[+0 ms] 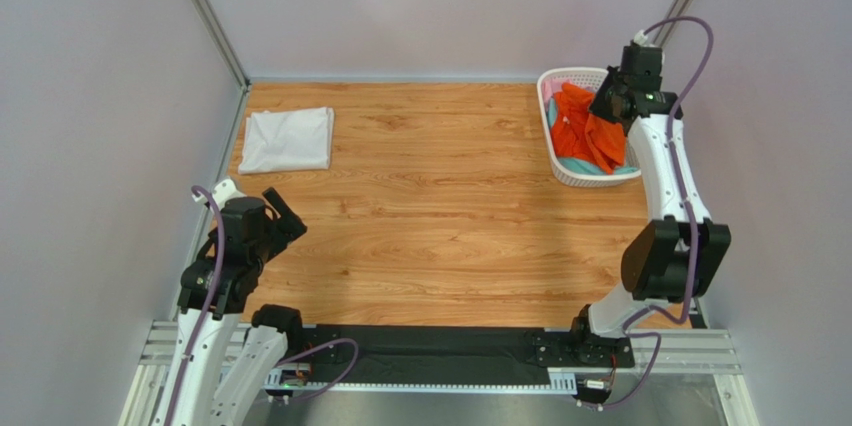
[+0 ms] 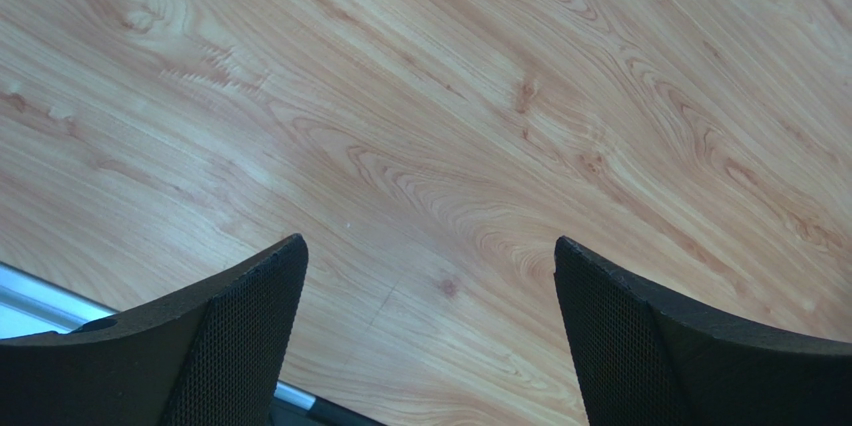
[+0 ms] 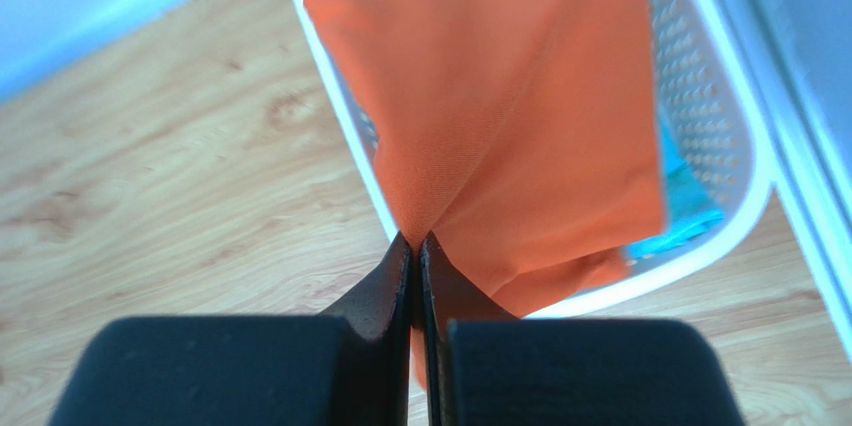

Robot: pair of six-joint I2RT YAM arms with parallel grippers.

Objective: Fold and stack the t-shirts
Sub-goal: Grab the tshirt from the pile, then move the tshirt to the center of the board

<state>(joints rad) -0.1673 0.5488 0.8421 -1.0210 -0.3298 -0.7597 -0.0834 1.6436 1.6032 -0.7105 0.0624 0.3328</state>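
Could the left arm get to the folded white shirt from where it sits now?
Probably yes. The white t-shirt lies flat on the table just beyond the left gripper, which is open and empty, with only bare wood between them.

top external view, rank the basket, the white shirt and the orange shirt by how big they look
1. white basket, clearly largest
2. folded white t-shirt
3. orange t-shirt, though it is bunched in the basket and partly hidden, so second and third are close
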